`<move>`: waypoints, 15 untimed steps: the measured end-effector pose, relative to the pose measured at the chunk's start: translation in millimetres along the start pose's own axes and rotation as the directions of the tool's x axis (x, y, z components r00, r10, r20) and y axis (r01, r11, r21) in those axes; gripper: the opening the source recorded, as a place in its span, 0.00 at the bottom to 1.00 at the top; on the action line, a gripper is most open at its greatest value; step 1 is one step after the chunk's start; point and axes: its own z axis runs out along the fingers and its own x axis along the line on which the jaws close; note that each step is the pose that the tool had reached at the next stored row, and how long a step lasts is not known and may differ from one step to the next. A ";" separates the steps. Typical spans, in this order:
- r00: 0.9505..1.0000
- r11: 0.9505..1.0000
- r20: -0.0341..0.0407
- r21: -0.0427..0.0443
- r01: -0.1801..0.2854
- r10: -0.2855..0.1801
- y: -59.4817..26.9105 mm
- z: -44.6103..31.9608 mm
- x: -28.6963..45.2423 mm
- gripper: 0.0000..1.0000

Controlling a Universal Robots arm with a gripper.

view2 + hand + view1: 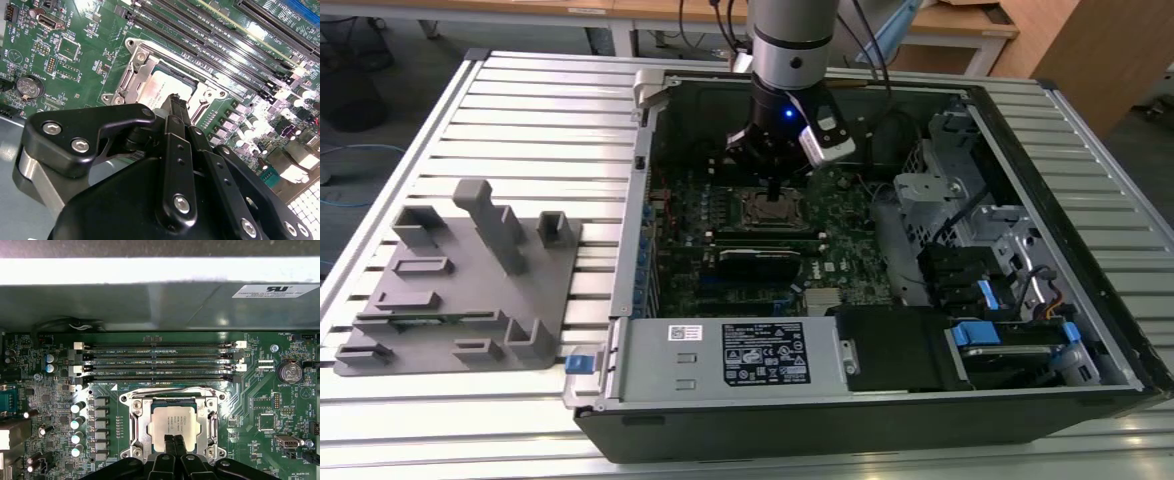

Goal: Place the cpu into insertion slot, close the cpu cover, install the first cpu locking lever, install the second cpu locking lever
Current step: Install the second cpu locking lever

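The cpu (173, 427) lies flat in the insertion slot (134, 426) on the green motherboard (260, 405), its silver top facing up and its edges square to the socket frame; being square, it has no clear long axis. The cpu cover (131, 85) frames the chip, its cut-out middle leaving the metal top bare in both wrist views. The long memory slots (160, 362) run parallel to one edge of the socket, just beside it, and a row of capacitors (76, 430) stands near one side of it. The arm reaches straight down into the open computer case (720, 365), and the gripper (174, 446) sits over the cpu, its fingers (175, 117) pressed together, pinching nothing.
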 end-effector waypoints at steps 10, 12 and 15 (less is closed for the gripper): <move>1.000 1.000 0.000 0.000 0.000 0.000 -0.1 -2.0 0.0 0.10; 1.000 1.000 0.000 0.000 0.000 0.000 -0.1 -4.6 -0.2 0.10; 1.000 1.000 0.000 0.000 0.000 0.000 -0.2 -11.0 -0.4 0.10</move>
